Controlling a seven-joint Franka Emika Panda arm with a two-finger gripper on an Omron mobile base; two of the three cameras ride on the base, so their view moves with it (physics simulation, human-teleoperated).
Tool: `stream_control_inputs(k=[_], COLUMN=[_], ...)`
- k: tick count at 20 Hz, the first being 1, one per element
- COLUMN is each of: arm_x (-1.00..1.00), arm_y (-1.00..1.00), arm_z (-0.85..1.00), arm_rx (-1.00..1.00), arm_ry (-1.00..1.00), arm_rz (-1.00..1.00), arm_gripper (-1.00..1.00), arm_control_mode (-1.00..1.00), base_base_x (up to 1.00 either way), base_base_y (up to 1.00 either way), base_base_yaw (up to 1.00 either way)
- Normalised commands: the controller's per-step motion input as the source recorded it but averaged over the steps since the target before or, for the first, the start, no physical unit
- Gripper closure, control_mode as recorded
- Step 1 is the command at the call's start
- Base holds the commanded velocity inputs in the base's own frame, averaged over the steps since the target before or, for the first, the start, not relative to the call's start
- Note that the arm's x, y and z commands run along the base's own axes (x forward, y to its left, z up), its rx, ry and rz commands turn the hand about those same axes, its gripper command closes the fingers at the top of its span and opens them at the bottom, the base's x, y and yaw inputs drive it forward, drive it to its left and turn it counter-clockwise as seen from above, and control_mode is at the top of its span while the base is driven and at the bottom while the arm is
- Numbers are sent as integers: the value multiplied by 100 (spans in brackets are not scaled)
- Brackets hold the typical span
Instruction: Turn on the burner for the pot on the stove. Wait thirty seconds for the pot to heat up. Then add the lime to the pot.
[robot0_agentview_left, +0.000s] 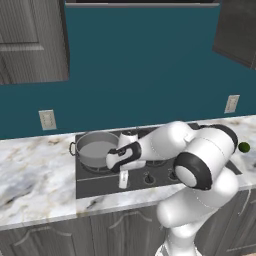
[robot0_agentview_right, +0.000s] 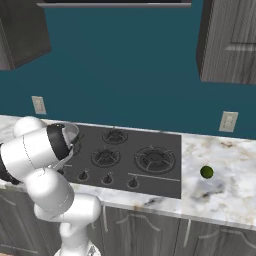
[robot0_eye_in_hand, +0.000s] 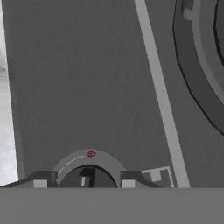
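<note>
Marble-veined counter (robot0_agentview_left: 35, 175) is carrying the flat dark grey stove (robot0_agentview_left: 100, 185), matte top w/ round black burners. Short wide steel pot (robot0_agentview_left: 95, 148), pale inside, loop handles, is sitting on the large left burner (robot0_agentview_left: 94, 167). Claw (robot0_agentview_left: 123, 184) is pointing down at the front knob row, fingers open around a small round black knob (robot0_eye_in_hand: 87, 177). Lime (robot0_agentview_right: 206, 172), small dark green ball, is resting on counter right of stove, well apart from pot.
</note>
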Motion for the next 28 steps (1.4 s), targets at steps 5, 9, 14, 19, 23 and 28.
stream_control_inputs(k=[5, 9, 14, 19, 23, 28], arm_x=[-3, 0, 0, 0, 0, 0], arm_y=[0, 0, 0, 0, 0, 0], arm_z=[-39, -29, -1, 0, 0, 3], arm_rx=[0, 0, 0, 0, 0, 0], arm_ry=[0, 0, -4, 0, 0, 0], arm_rz=[28, 21, 4, 1, 0, 0], arm_gripper=[100, 100, -100, -100, -100, -100], arm_control_mode=[-100, -100, -100, -100, -100, -100], base_base_x=[0, 0, 0, 0, 0, 0], base_base_y=[0, 0, 0, 0, 0, 0], base_base_yaw=[0, 0, 0, 0, 0, 0])
